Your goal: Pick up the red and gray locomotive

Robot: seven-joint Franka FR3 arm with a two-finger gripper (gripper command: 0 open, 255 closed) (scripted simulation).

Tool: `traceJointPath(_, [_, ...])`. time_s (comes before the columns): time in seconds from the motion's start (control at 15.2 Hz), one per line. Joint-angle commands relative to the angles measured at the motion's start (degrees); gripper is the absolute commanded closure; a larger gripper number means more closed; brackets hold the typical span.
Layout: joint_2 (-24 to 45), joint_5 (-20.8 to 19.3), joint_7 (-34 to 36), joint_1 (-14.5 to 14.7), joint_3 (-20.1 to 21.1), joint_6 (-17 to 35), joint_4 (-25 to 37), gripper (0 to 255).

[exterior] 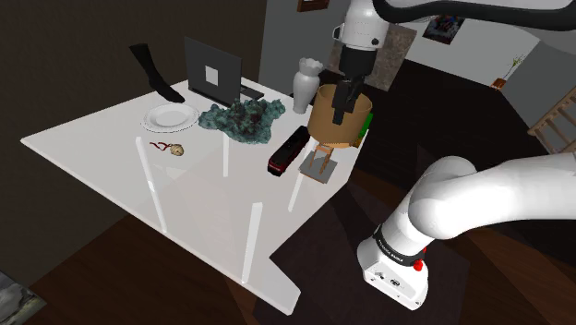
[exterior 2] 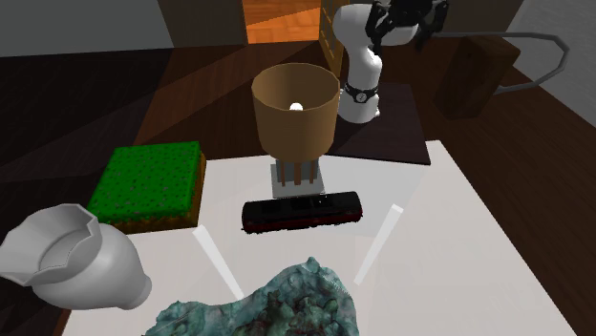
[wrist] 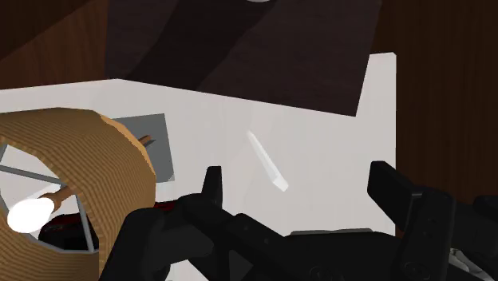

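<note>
Gripper (wrist: 297, 171) status: released. Both black fingers (wrist: 212, 188) stand wide apart and clasp nothing, and I see bare white table (wrist: 319, 132) between them. The hand hangs above the table edge that faces the stand, close beside a lamp shade (wrist: 88, 164). I cannot tell whether it touches the shade.

The shade is a tan open cylinder with fine horizontal banding like wood grain. A white bulb (wrist: 28, 214) glows inside it, and thin posts carry it on a flat grey square base (wrist: 152, 142).

The locomotive (exterior 2: 303, 211) is a long, boxy body that reads mostly black, with a red strip along its lower side. It lies flat on the table, just inward of the lamp base and parallel to the stand-side edge. In the wrist view I see a red sliver of it beside the shade and part of its black body through the open shade. The shade and the hand hide the rest.

A green block (exterior 2: 150, 181) with a rough top and brown sides sits at the same edge beside the lamp. A grey vase (exterior 2: 72, 258) is cut off by the frame.
</note>
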Motion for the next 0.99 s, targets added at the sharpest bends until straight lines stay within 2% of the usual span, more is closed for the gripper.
traceJointPath(0.0, [0.0, 0.0, 0.0, 0.0, 0.0, 0.0, 0.0, 0])
traceJointPath(0.46, [11.5, 1.6, 12.4, -4.6, 2.3, 14.4, -1.3, 0])
traceJointPath(0.92, [24.6, 1.5, 24.4, -9.1, 3.2, 27.2, 0.6, 0])
